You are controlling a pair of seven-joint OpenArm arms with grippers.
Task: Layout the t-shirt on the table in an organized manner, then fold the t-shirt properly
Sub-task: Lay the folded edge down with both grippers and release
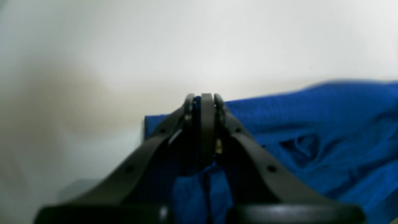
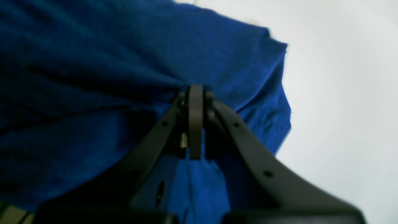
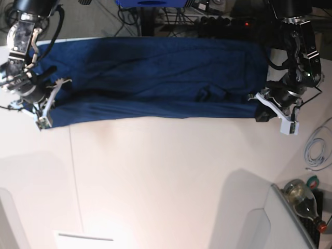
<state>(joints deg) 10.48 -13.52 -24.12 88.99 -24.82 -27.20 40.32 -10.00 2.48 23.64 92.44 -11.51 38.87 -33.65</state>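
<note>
The dark blue t-shirt (image 3: 155,78) lies as a wide band across the far part of the white table (image 3: 166,176). At the band's near left corner, my right gripper (image 3: 45,115) is shut on the cloth. The right wrist view shows those fingertips (image 2: 195,90) pinching a fold of the t-shirt (image 2: 93,77), with fabric bunched between the fingers. My left gripper (image 3: 259,108) is shut on the band's near right end. Seen from the left wrist, its jaws (image 1: 205,99) are closed on the t-shirt (image 1: 311,124) edge over the table (image 1: 93,46).
A thin dark seam (image 3: 75,181) runs down the tabletop. A white cable (image 3: 316,150) and a bottle (image 3: 301,199) lie off the table's right edge. White panels (image 3: 249,223) stand at the near edge. Cables and a power strip (image 3: 207,21) sit behind the table.
</note>
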